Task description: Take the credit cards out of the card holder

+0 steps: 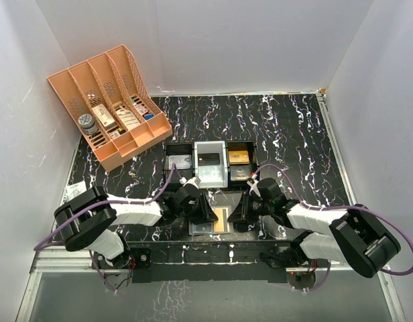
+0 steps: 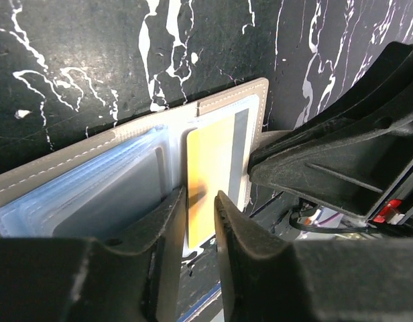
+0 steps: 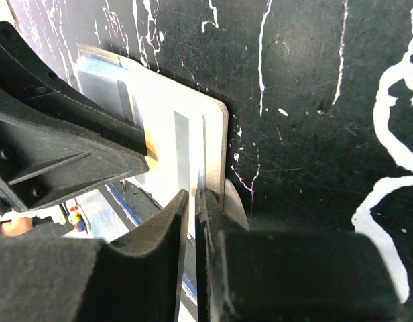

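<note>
The card holder (image 1: 208, 220) lies open and flat near the table's front edge, between both grippers. A gold-orange credit card (image 2: 210, 164) sits in its right panel, and greyish cards (image 2: 116, 198) sit in the shiny left sleeves. My left gripper (image 2: 200, 201) stands over the gold card's near end. Its jaws are a narrow gap apart, and the card's face shows between them. My right gripper (image 3: 194, 201) is shut on the holder's right edge (image 3: 216, 134). In the left wrist view the right gripper is the black mass (image 2: 334, 154) at the holder's right side.
Behind the holder stand a black tray (image 1: 170, 155) with a grey card, a white tray (image 1: 211, 176) with a dark card, and another black tray (image 1: 252, 161) with gold pieces. A peach rack (image 1: 109, 107) with small boxes stands at the back left. White walls enclose the table.
</note>
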Controlling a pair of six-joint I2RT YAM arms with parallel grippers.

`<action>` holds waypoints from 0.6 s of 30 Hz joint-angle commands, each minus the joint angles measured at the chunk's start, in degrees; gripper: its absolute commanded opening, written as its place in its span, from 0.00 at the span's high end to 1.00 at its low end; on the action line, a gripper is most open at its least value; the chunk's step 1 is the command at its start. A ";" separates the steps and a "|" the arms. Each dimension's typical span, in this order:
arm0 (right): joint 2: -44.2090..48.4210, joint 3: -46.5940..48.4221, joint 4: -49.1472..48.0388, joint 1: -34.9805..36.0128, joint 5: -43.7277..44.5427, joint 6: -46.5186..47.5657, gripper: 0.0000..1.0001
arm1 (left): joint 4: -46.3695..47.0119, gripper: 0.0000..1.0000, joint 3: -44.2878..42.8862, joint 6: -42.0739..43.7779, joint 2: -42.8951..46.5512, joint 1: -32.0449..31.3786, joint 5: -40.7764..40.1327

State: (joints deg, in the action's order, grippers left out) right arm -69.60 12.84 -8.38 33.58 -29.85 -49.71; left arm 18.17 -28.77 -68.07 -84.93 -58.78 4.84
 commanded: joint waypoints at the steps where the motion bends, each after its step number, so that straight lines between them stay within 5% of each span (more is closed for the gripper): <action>1: -2.93 -2.56 6.06 0.56 4.89 2.56 0.91 | 0.05 0.80 2.80 0.38 0.82 -0.29 -1.25; 9: -3.48 -1.68 7.32 0.60 5.65 3.48 0.91 | 2.34 1.00 4.49 -0.42 3.44 -0.29 -1.51; 18: -4.53 0.16 9.19 0.54 6.52 4.64 0.91 | -2.78 1.00 5.27 0.20 8.34 -0.33 -3.93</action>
State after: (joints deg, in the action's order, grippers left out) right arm -71.46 13.89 -8.36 33.63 -30.52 -49.43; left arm 19.64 -24.25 -69.01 -80.29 -58.81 3.51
